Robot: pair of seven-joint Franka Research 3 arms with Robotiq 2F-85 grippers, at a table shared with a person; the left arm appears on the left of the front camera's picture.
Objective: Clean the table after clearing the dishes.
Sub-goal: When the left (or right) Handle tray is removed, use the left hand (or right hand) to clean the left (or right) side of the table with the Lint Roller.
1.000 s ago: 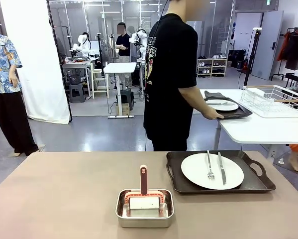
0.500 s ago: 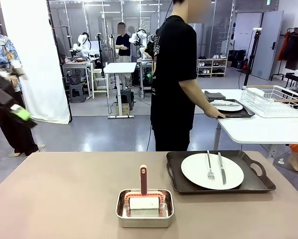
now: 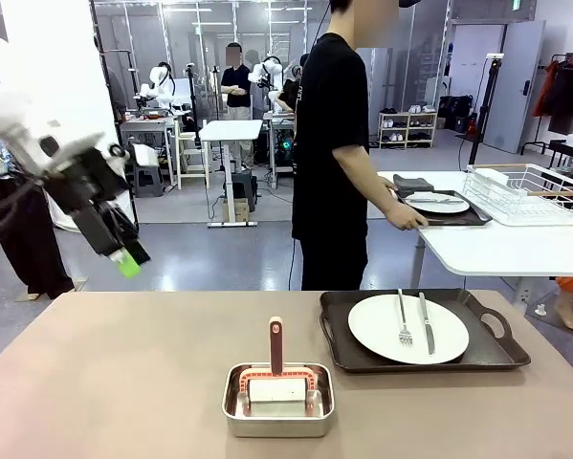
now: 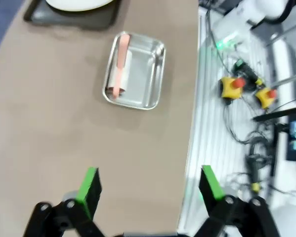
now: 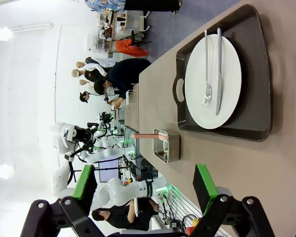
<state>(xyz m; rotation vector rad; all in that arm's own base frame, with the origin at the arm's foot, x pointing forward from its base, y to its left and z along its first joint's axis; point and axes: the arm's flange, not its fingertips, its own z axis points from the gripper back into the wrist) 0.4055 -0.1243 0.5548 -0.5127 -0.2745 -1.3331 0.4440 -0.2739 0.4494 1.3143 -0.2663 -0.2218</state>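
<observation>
**One tray left on the top, both claws empty**

Left claw (image 3: pixel 131 258) hangs at my 10 o'clock, above the far-left edge of the table (image 3: pixel 123 382). Jaws are wide apart with nothing between them. It is blurred in the front view. Right claw (image 5: pixel 145 180) is likewise spread and empty, looking across the top toward tray and pan.

Risks, my reading:
- Dishes are not all cleared. A dark handled tray (image 3: pixel 496 354) sits at 1 o'clock, near the right side. Wiping now would run the tool into it.
- Fork (image 3: pixel 403 320) and knife (image 3: pixel 426 323) lie loose, side by side, on the white plate (image 3: pixel 377 330). Any tilt in a lift and they slide off; the plate may follow.
- Steel pan (image 3: pixel 277 413) at 12 o'clock, near my edge, looks light and slick. Pulling the cleaning tool (image 3: pixel 275 344) by its upright red-pink handle could drag or tip the pan.
- Person (image 3: pixel 334 143) stands at the far side, between 12 and 1 o'clock. One hand (image 3: pixel 415 218) is on a second tray (image 3: pixel 458 218) resting on the white side table (image 3: pixel 496 253). A wide reach from me risks a knock.

Table: wide, plain matte tan-brown. No spills or crumbs that I can make out.
</observation>
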